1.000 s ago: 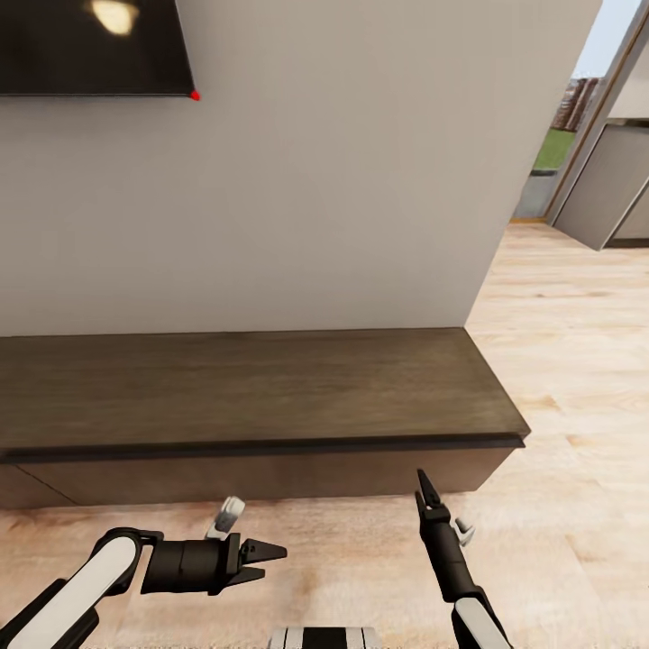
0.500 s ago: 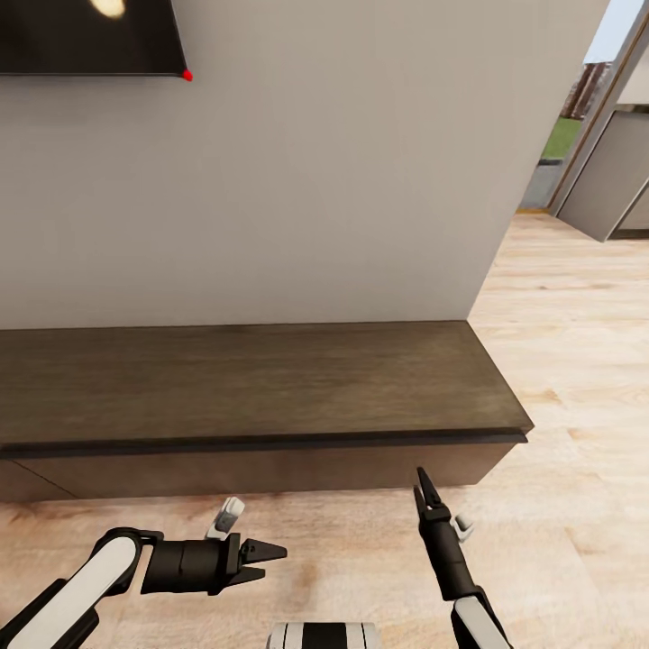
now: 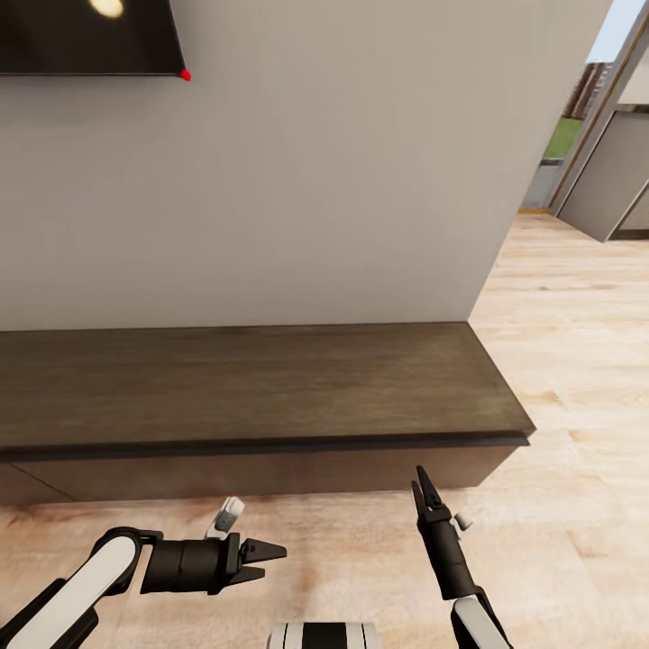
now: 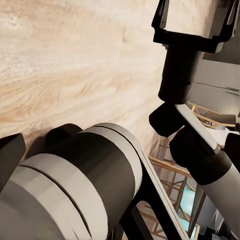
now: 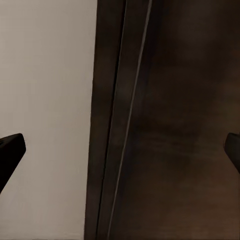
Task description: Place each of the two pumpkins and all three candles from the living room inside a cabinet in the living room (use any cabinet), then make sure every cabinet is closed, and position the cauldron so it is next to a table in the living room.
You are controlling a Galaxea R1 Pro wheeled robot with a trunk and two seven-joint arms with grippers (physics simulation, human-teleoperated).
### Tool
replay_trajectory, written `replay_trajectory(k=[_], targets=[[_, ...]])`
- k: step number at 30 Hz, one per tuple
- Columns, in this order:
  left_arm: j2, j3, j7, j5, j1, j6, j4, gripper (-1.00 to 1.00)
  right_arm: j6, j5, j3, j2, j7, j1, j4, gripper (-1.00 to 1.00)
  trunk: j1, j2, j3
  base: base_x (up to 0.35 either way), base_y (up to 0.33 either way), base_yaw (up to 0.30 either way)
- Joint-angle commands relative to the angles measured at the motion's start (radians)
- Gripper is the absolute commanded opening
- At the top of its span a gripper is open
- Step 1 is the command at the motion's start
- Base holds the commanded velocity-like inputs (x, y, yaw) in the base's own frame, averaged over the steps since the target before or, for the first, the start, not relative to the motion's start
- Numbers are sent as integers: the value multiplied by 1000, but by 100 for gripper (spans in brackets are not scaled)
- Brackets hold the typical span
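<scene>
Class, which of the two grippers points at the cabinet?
The right gripper: it aims forward at the cabinet, while the left gripper points sideways.

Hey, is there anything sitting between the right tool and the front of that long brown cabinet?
Nothing visible. In the head view the right tool points at the cabinet front with bare wooden floor between them. The right wrist view looks at the cabinet's dark front with nothing in the way.

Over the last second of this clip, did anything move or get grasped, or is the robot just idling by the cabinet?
Only the camera shifted: the whole head view slid slightly, mostly in the first half second. The cabinet is shut as before. The left gripper and right gripper hover over the floor in the same poses, holding nothing.
</scene>
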Motion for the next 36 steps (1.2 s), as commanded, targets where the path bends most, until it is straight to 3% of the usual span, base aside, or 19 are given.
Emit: replay_trajectory(k=[1,25,36], targets=[[1,-1,-8,-7,-1,1,0,100,-3,-1,-1,0,3,0,1,100,0,0,-1,122,0,0],[2,-4,-10,-7,-1,1,0,100,-8,0,-1,0,5,0,2,100,0,0,-1,27,-10,0],[2,-2,-11,-8,-1,1,0,100,-8,-1,-1,0,41,0,4,100,0,0,-1,0,0,0]])
